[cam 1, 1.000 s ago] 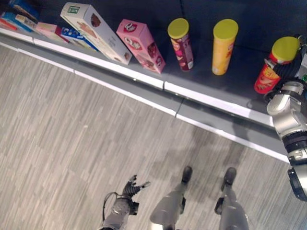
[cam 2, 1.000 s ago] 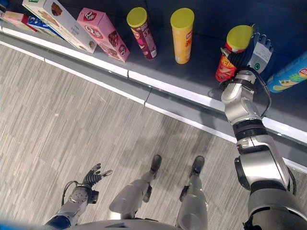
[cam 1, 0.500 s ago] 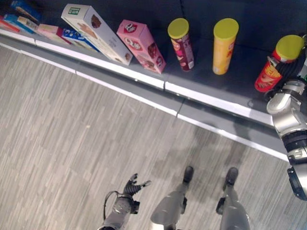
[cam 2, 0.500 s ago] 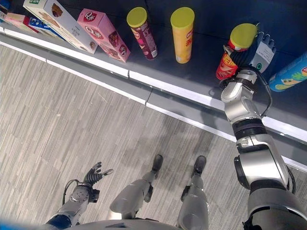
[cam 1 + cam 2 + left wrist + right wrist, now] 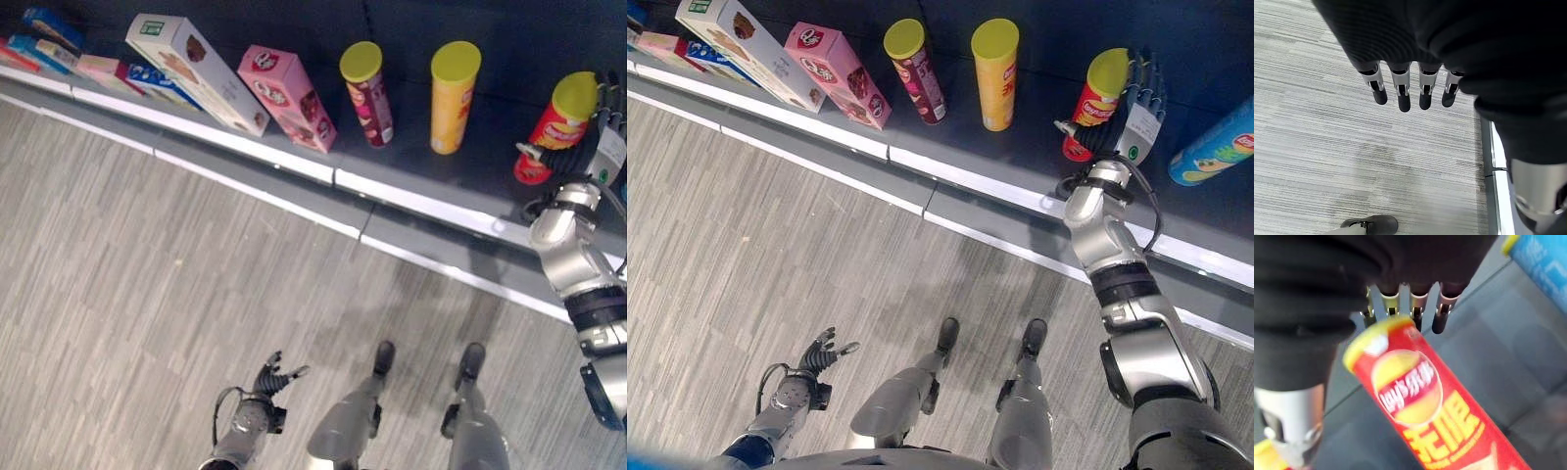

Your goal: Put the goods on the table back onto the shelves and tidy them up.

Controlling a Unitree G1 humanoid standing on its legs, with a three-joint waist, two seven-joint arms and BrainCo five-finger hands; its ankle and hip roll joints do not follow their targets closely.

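Right wrist view shows the red can (image 5: 1425, 416) just beside our right hand (image 5: 1136, 108), standing upright on the shelf (image 5: 1019, 147). The fingers (image 5: 1442, 316) are straight behind it and not curled round it. We judge that a small push could tip the upright can over and send it rolling toward the blue can (image 5: 1220, 147). Our left hand (image 5: 269, 377) hangs relaxed and spread above the floor.

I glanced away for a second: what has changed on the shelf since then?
The right robot hand now sits beside the red yellow-lidded crisp can, fingers straight along it, and the can still stands upright. The left robot hand and the other cans and boxes stayed put.
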